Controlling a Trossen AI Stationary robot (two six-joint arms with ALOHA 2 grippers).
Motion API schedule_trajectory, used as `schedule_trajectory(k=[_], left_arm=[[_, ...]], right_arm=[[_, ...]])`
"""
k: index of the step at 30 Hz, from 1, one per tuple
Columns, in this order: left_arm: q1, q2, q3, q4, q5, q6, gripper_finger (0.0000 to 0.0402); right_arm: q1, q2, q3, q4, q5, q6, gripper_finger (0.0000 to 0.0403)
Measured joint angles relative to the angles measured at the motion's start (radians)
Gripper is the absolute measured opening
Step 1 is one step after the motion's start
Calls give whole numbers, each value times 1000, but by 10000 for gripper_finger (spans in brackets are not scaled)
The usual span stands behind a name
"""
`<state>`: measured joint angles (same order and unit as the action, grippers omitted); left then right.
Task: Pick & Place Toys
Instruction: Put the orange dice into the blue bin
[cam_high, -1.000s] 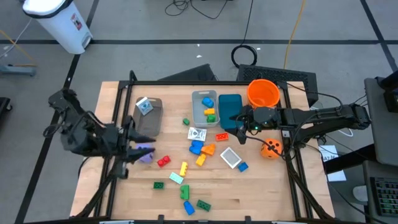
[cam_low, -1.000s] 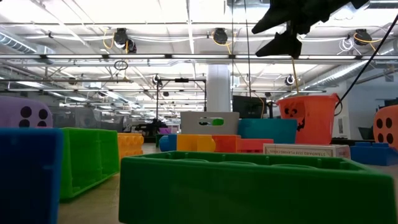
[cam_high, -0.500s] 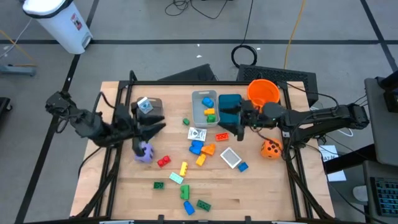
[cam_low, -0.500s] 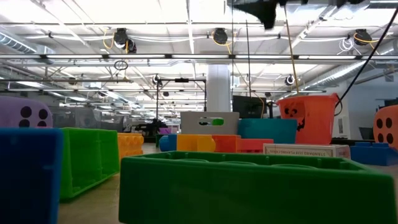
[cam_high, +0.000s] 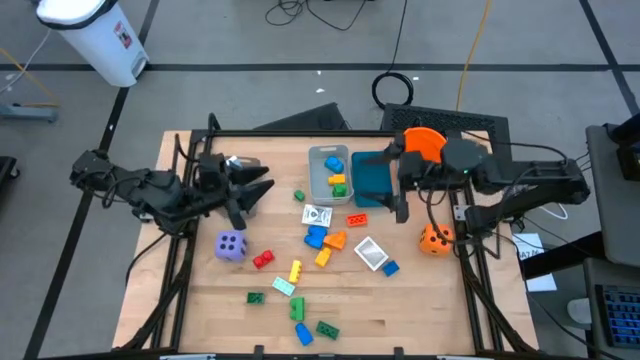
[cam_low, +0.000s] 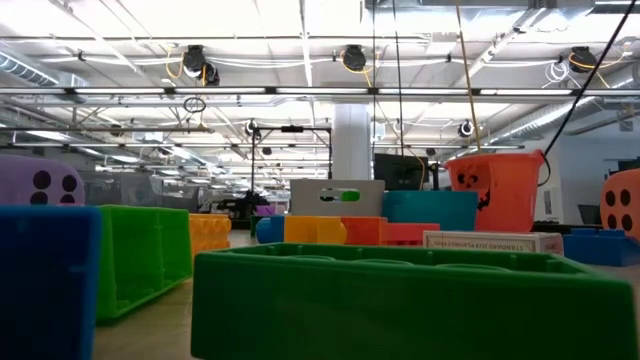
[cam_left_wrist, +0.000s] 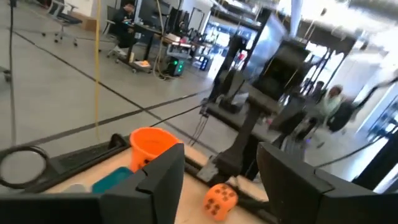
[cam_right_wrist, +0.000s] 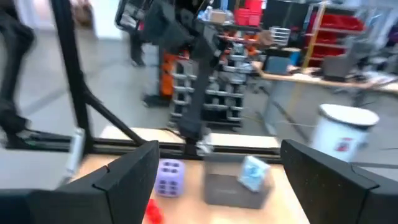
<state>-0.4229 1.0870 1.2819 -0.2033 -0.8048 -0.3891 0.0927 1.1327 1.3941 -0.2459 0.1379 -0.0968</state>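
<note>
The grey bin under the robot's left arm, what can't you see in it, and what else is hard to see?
- Grey bin: the high view has the left tool over it, so most of its inside is hidden.
- Teal bin: the right tool covers part of it in the high view.
- Low view: a green brick up close blocks most of the table.
- Purple die: blurred in the right wrist view.

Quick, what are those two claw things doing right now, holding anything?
Left tool: open, holding nothing, above the grey bin.
Right tool: open, holding nothing, by the teal bin.
</note>
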Motion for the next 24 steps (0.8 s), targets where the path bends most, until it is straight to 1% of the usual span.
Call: schedule_trajectory(k=[2, 5, 8, 11, 14, 16, 18, 21, 23, 24], left_arm=[[2, 0, 0, -19, 2, 36, 222], [2, -7, 0, -53, 6, 79, 227], [2, -27, 0, -104, 53, 94, 228], [5, -47, 0, -157, 101, 92, 228], [9, -63, 0, -206, 133, 100, 228], [13, -75, 0, -240, 147, 101, 228], [19, -89, 0, -273, 156, 100, 228], [34, -91, 0, -313, 192, 104, 228], [43, -90, 0, -350, 224, 118, 228], [47, -90, 0, -358, 244, 122, 228]], right_arm=[[37, 28, 88, -108, 84, -51, 325], [92, 71, 194, -172, 228, -99, 325], [140, 111, 305, -222, 369, -138, 325], [200, 147, 433, -345, 546, -180, 325], [274, 188, 563, -506, 752, -164, 325], [320, 211, 628, -600, 844, -106, 325], [356, 223, 665, -676, 880, -12, 325], [393, 224, 673, -799, 880, 144, 325], [411, 225, 673, -923, 868, 272, 325], [414, 226, 673, -992, 837, 346, 325]])
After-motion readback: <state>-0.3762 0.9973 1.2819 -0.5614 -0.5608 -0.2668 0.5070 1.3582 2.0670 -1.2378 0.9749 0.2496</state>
